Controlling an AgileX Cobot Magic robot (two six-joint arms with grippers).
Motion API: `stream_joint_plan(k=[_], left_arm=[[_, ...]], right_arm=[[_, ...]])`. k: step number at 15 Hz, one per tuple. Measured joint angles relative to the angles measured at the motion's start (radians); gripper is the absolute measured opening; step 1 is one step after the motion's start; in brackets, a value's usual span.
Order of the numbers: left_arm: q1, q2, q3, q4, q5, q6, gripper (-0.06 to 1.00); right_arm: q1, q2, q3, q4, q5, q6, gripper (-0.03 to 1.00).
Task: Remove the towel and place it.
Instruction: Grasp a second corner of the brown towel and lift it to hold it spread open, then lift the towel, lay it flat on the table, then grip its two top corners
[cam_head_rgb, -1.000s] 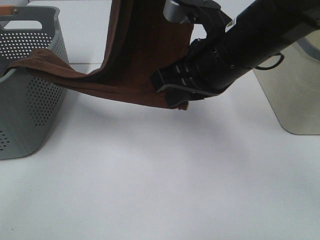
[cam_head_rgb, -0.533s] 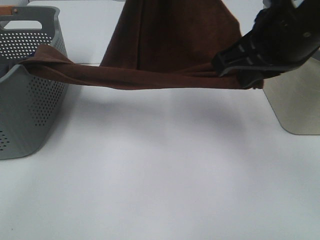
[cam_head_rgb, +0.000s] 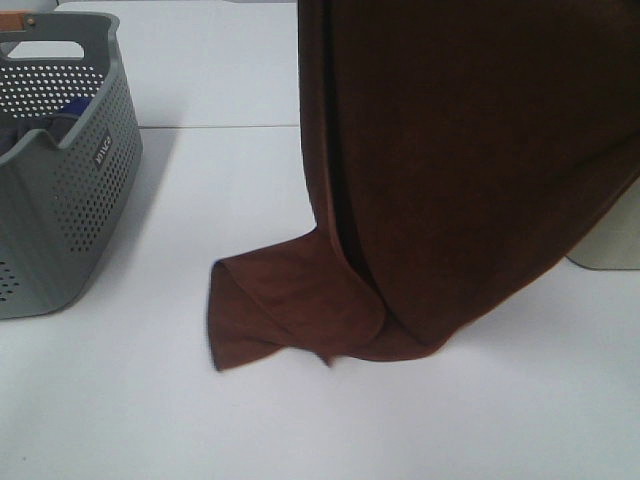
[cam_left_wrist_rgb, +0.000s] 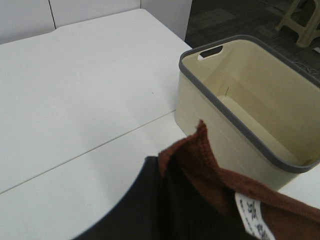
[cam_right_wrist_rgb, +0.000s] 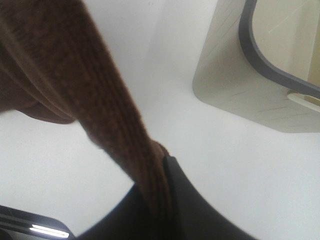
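Seemingly pinched, towel drapes onto table

towel: large dark reddish-brown plush cloth with hemmed edges
tag: small, white, printed, sewn on one edge near a raised corner
pose: lifted high, hanging as a broad draped sheet with long vertical folds
lower end: trails onto the white table, folded over in a loose flat heap

Lower frame: black pincer clamping the reddish-brown plush towel, white tag showing; cream grey-rimmed plastic bin upper right.
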Motion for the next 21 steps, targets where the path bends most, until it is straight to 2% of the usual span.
stream_joint_plan(k=[3, 6, 9, 10, 12, 14, 16, 17, 18, 19, 21], left_arm=[[-0.001, -0.088, 0.0, -0.011, 0.136, 0.0, 0.0], [-0.008, -0.137, 0.0, 0.041, 0.247, 0.001, 0.0], [-0.008, -0.141, 0.0, 0.125, 0.316, 0.0, 0.0], [-0.008, -0.131, 0.0, 0.182, 0.321, -0.001, 0.0], [-0.008, -0.108, 0.004, 0.242, 0.321, -0.003, 0.0], [-0.008, -0.045, 0.005, 0.351, 0.318, -0.011, 0.0], [0.01, 0.042, 0.005, 0.494, 0.261, -0.048, 0.0], [0.037, 0.081, 0.008, 0.529, 0.2, -0.062, 0.0], [0.071, 0.118, 0.01, 0.541, 0.127, -0.08, 0.0], [0.15, 0.164, 0.01, 0.544, -0.037, -0.117, 0.0], [0.216, 0.175, 0.01, 0.541, -0.205, -0.129, 0.0]], right_arm=[[0.0, -0.1, -0.001, 0.0, -0.015, 0.0, 0.0], [0.0, -0.137, -0.003, 0.0, -0.11, 0.0, 0.0], [0.0, -0.079, -0.039, -0.001, -0.165, 0.0, 0.0], [0.0, -0.022, -0.06, -0.014, -0.182, -0.001, 0.0], [0.0, 0.049, -0.093, -0.043, -0.188, -0.001, 0.0], [0.0, 0.153, -0.147, -0.096, -0.192, 0.021, 0.0], [0.0, 0.257, -0.24, -0.164, -0.22, 0.067, 0.0], [0.0, 0.309, -0.297, -0.207, -0.229, 0.087, 0.0], [0.0, 0.371, -0.362, -0.255, -0.242, 0.102, 0.0], [0.0, 0.498, -0.525, -0.347, -0.259, 0.104, 0.0], [0.0, 0.637, -0.709, -0.436, -0.283, 0.105, 0.0]])
